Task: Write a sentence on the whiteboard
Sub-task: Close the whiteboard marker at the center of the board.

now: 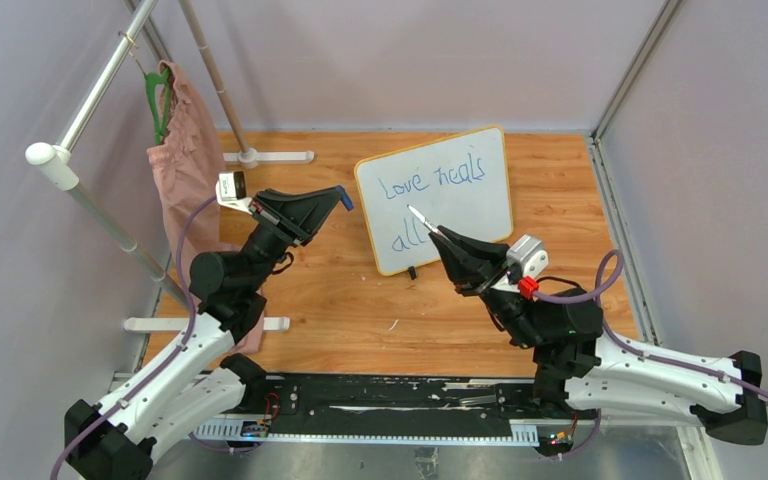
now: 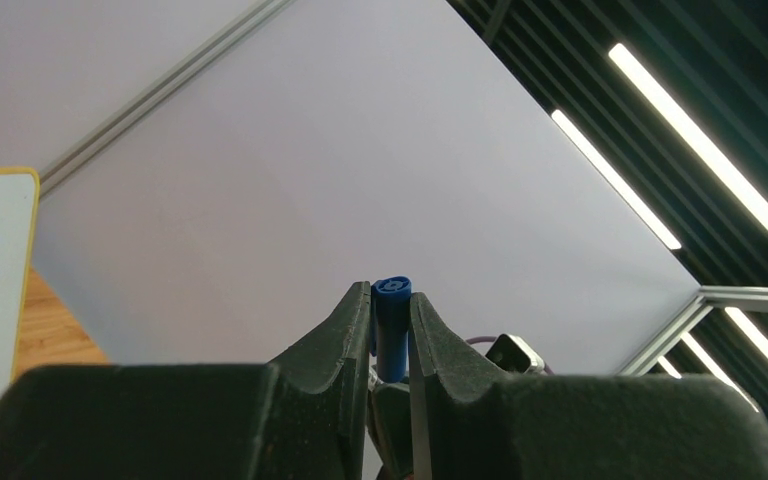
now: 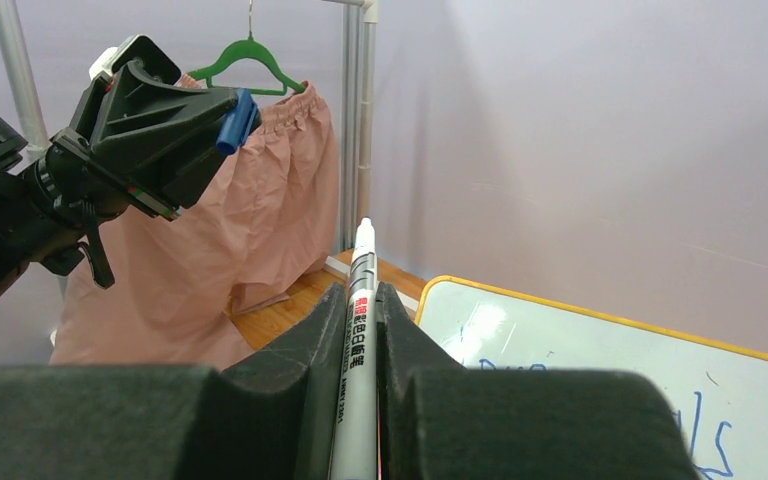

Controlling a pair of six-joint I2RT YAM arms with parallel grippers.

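The whiteboard (image 1: 440, 195), white with a yellow rim, stands tilted at the back of the wooden table. The sentence (image 1: 428, 200) "Love heals all" is on it in thin blue marker, in two lines. My right gripper (image 1: 438, 234) is shut on a white marker (image 3: 358, 330), whose tip (image 1: 412, 211) points up-left just in front of the board's lower half. My left gripper (image 1: 338, 198) is raised left of the board and shut on the blue marker cap (image 2: 392, 325). The right wrist view shows the cap (image 3: 235, 118) too, and part of the whiteboard (image 3: 600, 370).
A pink garment (image 1: 185, 170) on a green hanger (image 1: 160, 95) hangs from a white pipe rack (image 1: 90, 90) at the left. The rack's feet (image 1: 270, 156) lie on the table. Grey walls enclose the cell on three sides.
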